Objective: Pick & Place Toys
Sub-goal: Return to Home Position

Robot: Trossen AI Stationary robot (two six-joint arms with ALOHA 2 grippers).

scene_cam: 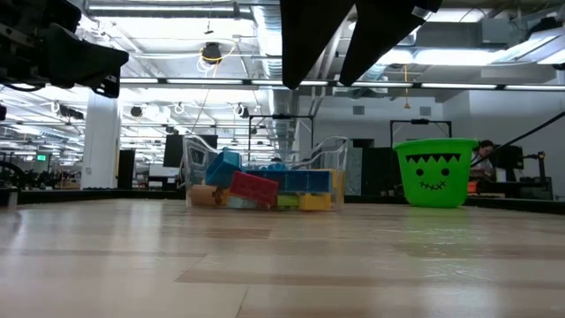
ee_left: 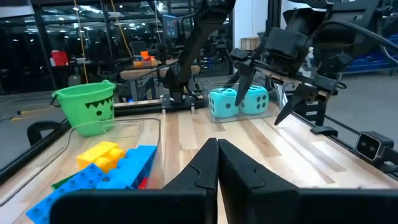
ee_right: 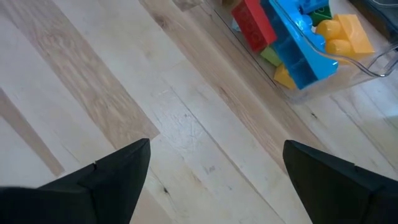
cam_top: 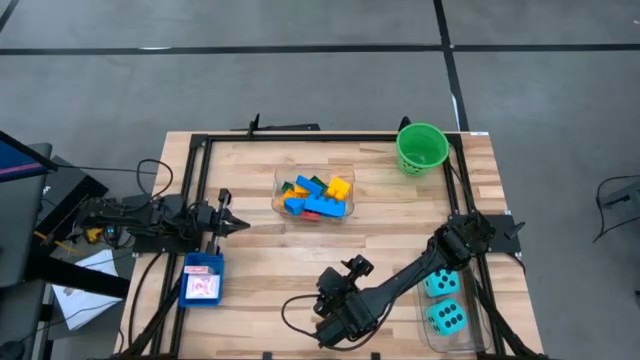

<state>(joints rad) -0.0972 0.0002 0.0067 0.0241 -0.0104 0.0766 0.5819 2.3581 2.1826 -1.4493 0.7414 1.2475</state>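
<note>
Blue, yellow, red and green toy bricks (cam_top: 313,194) lie piled in a clear tub (cam_top: 281,182) at the table's middle. Two teal dice (cam_top: 442,300) sit in another clear tub at the right edge. Picture cards (cam_top: 202,287) lie in a blue tray at the left. My left gripper (cam_top: 236,223) is shut and level at the table's left side, pointing toward the brick tub, with its fingertips (ee_left: 217,146) together. My right gripper (cam_top: 343,272) hangs open above bare wood (ee_right: 216,149) on the near side of the brick tub, slanting down.
A green bucket with a face (cam_top: 421,147) stands at the far right corner. A black metal frame (cam_top: 195,190) runs along the table's left, far and right sides. Bare wood lies between the brick tub and the near edge.
</note>
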